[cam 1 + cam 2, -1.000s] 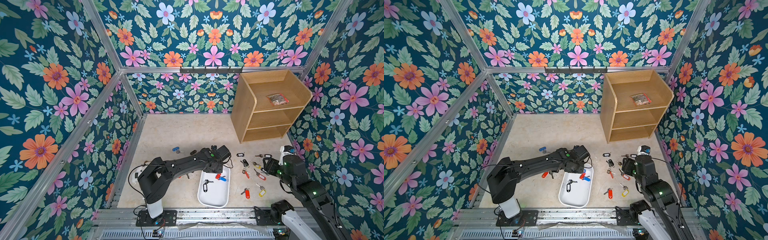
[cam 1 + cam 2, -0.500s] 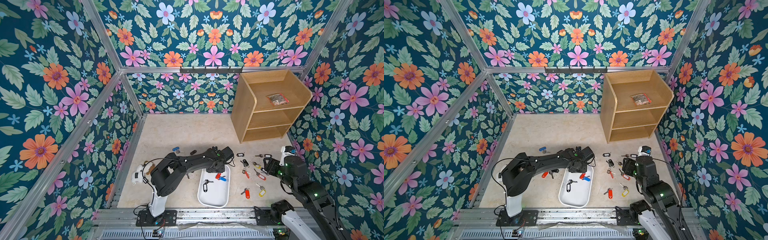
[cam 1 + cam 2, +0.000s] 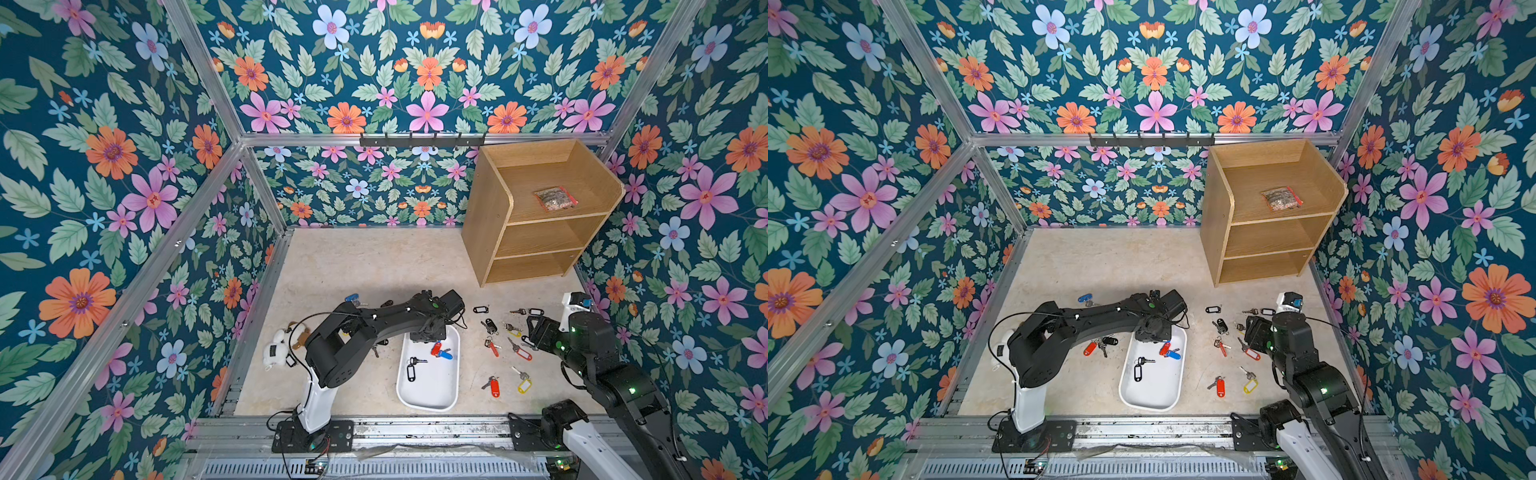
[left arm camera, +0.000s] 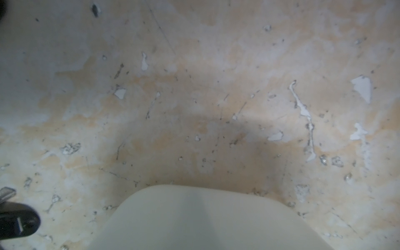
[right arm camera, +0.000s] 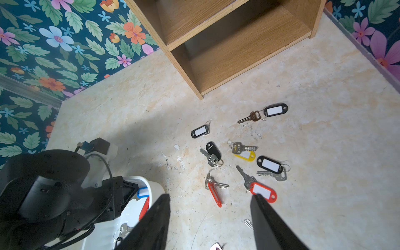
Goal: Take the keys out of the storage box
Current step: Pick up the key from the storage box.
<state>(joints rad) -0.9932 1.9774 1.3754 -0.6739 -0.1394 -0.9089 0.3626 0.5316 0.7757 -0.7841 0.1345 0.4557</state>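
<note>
Quick rundown: three of the small silver metal keys (image 3: 440, 351) on oblong plastic tags are left inside the shallow white plastic storage box (image 3: 430, 395). A red-tagged one and a blue-tagged one are lying together near the box's far end, and a black-tagged one (image 3: 412, 368) is found closer to the box's middle. The other keys are scattered over the beige tabletop (image 3: 374, 266), mostly to the right of the box, with a few to its left.

The black left arm (image 3: 374, 322) is stretched over the far end of the box, and the left jaws are squeezed fully together down there. Whether a key is pinched can't be told: the tips are hidden under the wrist in both top views, and only the box's end, the tabletop and part of a black-tagged key at the edge are shown in the left wrist view. The right jaws are held wide apart with nothing between them, above the loose keys right of the box.

Handling-wise, these keys can be expected to be light, stiff and thin, lying flat on smooth plastic, so the metal blade is probably hard to get under and easily skidded. The tag looks like the better spot, being chunkier and best pinched across its narrow width. The key would likely be left dangling from its ring. The red and blue pair might get lifted together, and little room is left beside the box wall.
</note>
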